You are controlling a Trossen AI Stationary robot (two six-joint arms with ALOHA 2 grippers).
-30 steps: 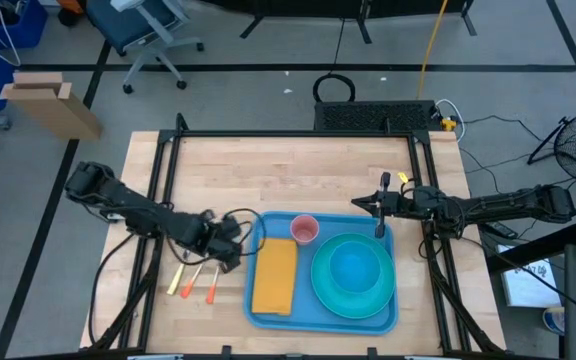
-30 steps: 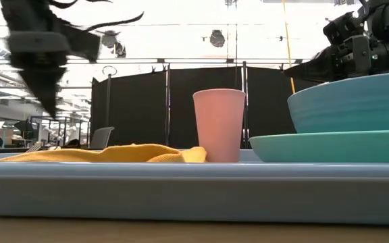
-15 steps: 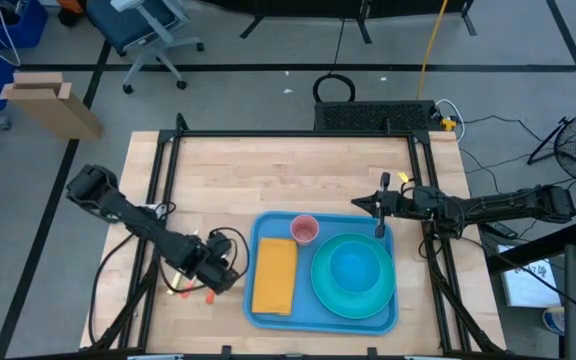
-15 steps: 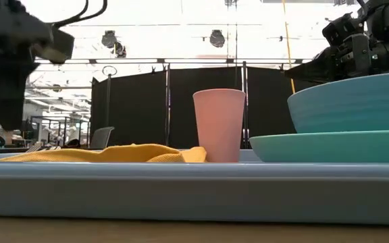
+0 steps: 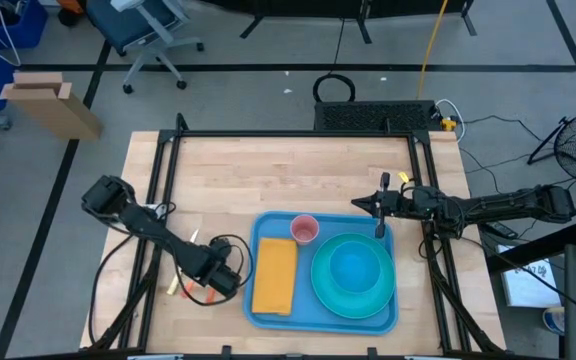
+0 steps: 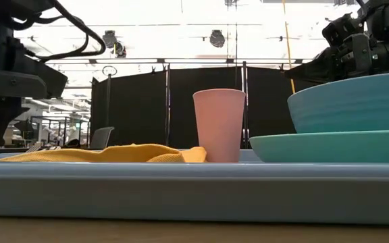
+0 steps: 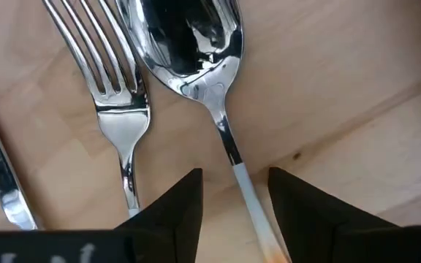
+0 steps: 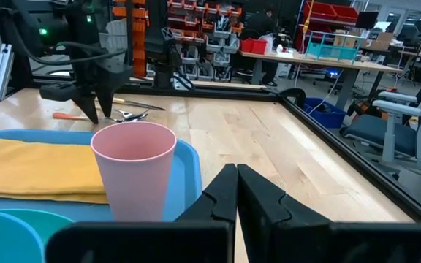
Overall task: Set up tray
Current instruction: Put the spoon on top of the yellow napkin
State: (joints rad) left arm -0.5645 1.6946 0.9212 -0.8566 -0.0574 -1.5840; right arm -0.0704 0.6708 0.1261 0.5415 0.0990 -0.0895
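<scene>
Two spread fingers of the left gripper [image 7: 232, 191] straddle a spoon [image 7: 196, 55] handle, just left of the tray [image 5: 263, 312]. At the tray's far right corner, the right gripper [image 5: 381, 207] hovers pressed together.

Grey floor; office chair [image 5: 143, 35]; cardboard box [image 5: 50, 103]

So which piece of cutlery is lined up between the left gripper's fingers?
The spoon: its handle runs down into the gap between the left gripper fingers, which are open. The fork lies just beside it, outside that gap.
</scene>
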